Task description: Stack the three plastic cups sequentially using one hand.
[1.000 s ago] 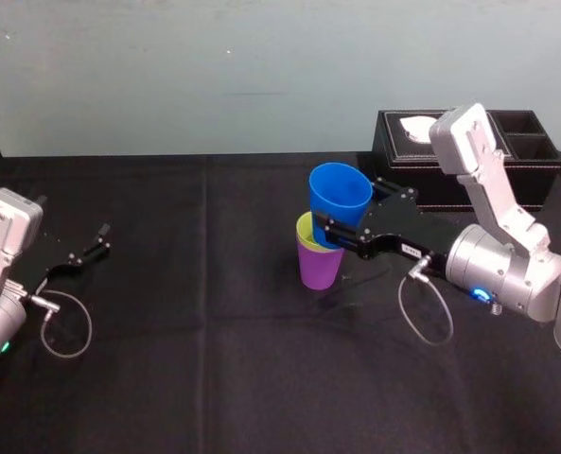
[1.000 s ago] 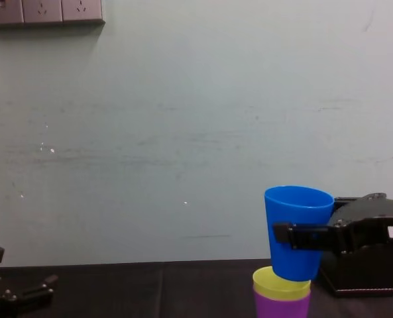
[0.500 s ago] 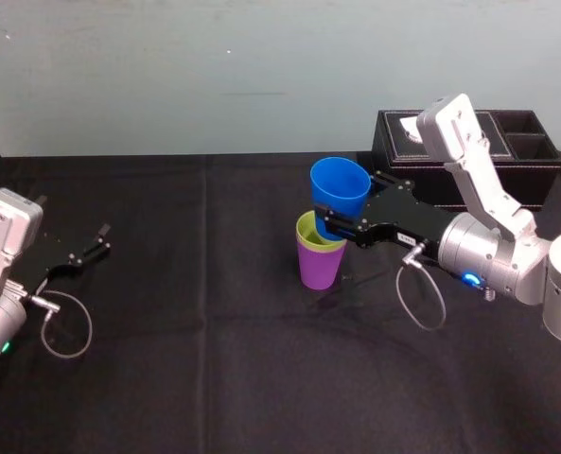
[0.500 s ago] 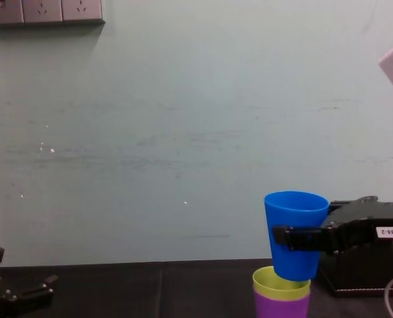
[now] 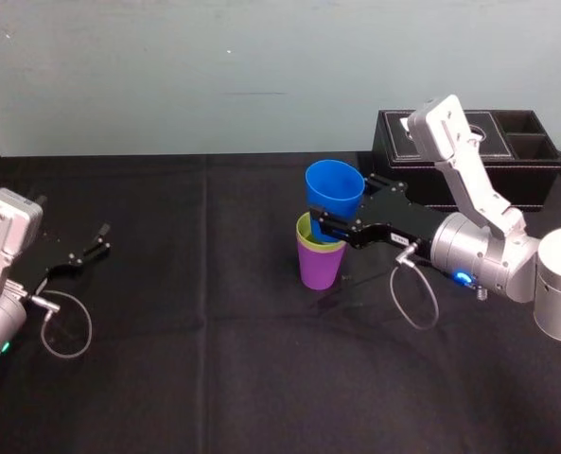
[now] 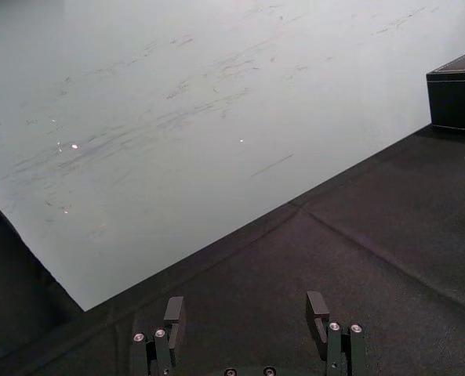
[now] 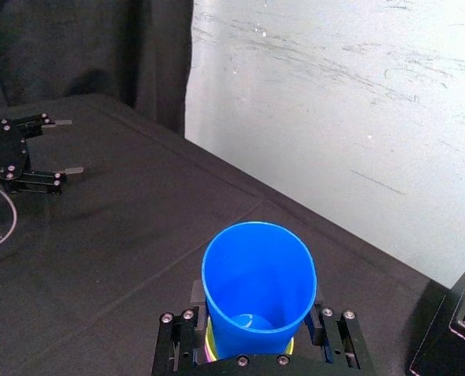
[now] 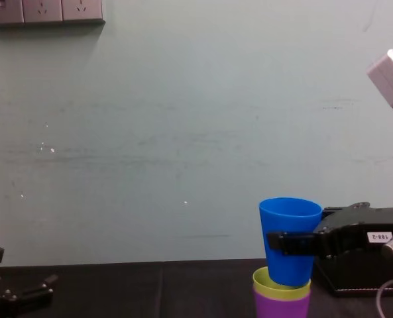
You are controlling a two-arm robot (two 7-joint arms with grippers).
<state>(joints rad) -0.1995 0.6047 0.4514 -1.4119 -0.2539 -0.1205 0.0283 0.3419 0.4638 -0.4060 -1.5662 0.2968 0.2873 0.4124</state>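
**A:** What is the right gripper [image 5: 328, 223] holding?

**B:** The blue cup [image 5: 335, 189]. Its black flat fingers [image 8: 280, 242] press on the cup's two sides, a little below the middle of the wall. The jaws stand only as far apart as the cup is wide there. The right wrist view looks straight down into the open mouth, with one finger on either flank.

**A:** And where is that cup relative to the others?

**B:** It is directly over them and roughly upright. Its base sits just inside the mouth of the yellow-green cup [image 5: 305, 231]. Most of the blue wall rises above that rim. I cannot tell whether the base touches the inside of the yellow-green cup.

**A:** And the lower two?

**B:** The yellow-green cup is nested deep in the purple cup [image 5: 318, 268], with just a band of its rim showing. The purple cup stands on the black tablecloth [image 5: 214, 331] near the table's middle. The black tissue box [image 5: 537, 184] sits well behind it, toward the robot's right.

**A:** What about the other arm?

**B:** The left gripper [image 5: 101, 238] is low at the table's left side, well apart from the cups. Its fingers are spread with nothing between them.
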